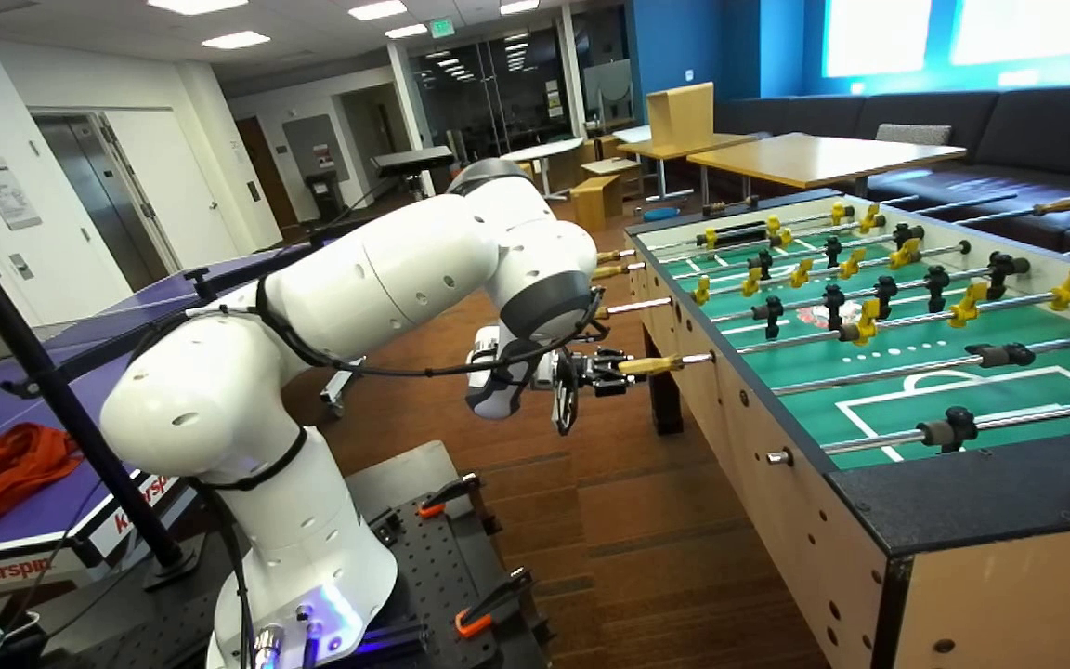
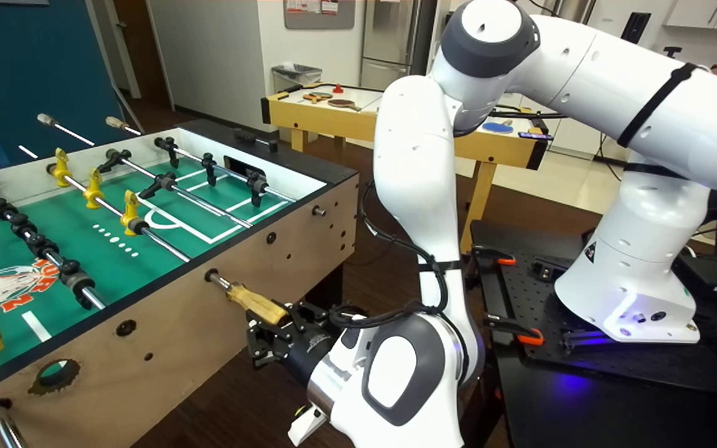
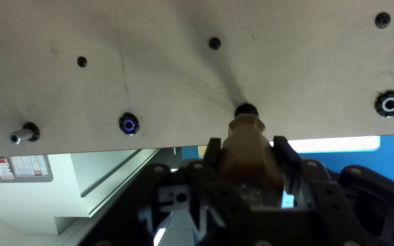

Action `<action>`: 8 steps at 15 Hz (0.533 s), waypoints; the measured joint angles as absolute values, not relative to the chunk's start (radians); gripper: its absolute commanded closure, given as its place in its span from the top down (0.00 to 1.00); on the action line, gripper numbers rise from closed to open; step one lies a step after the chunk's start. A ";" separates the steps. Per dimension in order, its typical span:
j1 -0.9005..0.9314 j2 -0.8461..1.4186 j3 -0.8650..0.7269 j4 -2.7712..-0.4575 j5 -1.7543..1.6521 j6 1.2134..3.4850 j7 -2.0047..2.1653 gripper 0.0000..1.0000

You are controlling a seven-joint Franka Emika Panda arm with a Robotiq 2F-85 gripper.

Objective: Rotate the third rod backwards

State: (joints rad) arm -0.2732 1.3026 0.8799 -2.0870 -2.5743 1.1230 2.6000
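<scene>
Rod [image 2: 168, 245]: in an exterior view, carries three yellow figures [image 2: 93, 188] above the green surface [image 2: 116, 267] and exits through the side panel [image 2: 172, 323].
Handle [image 2: 257, 303]: wooden, on the rod's outer end, outside the side panel.
Gripper [image 3: 247, 145]: jaws parted only to the handle's width; fingers [image 3: 214, 150] clamped on opposite sides of the handle.
Arm [image 2: 417, 143]: right of the gripper, with its base [image 2: 629, 274] farther right.

I see my white and grey arm [image 2: 414, 155], black gripper [image 3: 247, 150] and a silver rod [image 2: 167, 244] with a tan handle [image 2: 256, 303]. The foosball field [image 2: 100, 269] is green with white lines [image 2: 36, 325], its players [image 2: 93, 190] yellow or black.
</scene>
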 measured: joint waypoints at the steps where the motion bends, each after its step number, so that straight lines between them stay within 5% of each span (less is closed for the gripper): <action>1: -0.269 1.296 0.882 -2.093 -2.555 1.125 2.600 0.75; 4: -0.267 1.290 0.921 -2.107 -2.487 1.125 2.595 0.97; 8: -0.261 1.257 0.967 -2.128 -2.349 1.187 2.597 1.00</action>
